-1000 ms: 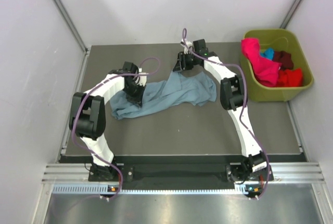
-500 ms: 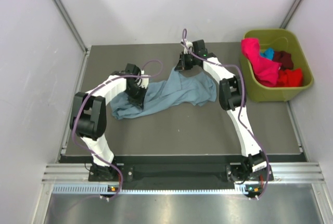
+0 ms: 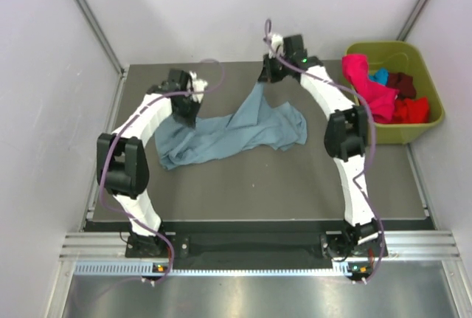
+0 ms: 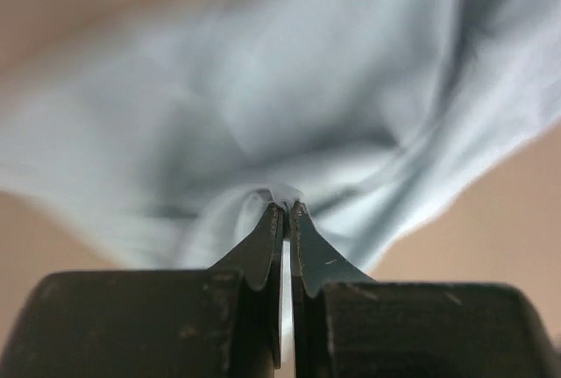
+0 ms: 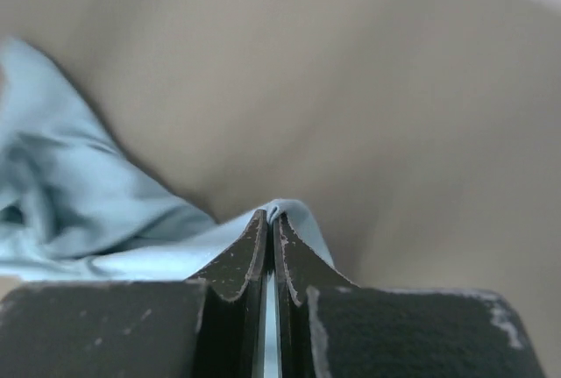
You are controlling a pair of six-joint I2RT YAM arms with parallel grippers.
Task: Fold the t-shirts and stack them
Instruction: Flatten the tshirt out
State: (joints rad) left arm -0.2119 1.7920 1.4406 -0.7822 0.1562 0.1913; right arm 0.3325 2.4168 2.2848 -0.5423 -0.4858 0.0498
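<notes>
A large dusty grey-blue t-shirt (image 3: pixel 228 132) lies crumpled across the middle of the dark table. My left gripper (image 3: pixel 184 117) is shut on a pinch of its left upper edge (image 4: pixel 285 196) and holds it lifted. My right gripper (image 3: pixel 264 82) is shut on its right upper corner (image 5: pixel 287 210) and holds it up, so a strip of cloth rises to it. The other t-shirts sit in the bin: bright pink (image 3: pixel 366 85), turquoise (image 3: pixel 380 76), dark maroon (image 3: pixel 402 82) and red (image 3: pixel 411 110).
The olive-green plastic bin (image 3: pixel 428 122) stands at the table's right rear corner. White walls close in the table at the back and both sides. The dark table (image 3: pixel 251 185) runs forward to the arm bases.
Both grippers have moved toward the back and risen with the grey-blue t-shirt's upper edge in them. The cloth between them still lies slack on the table.
</notes>
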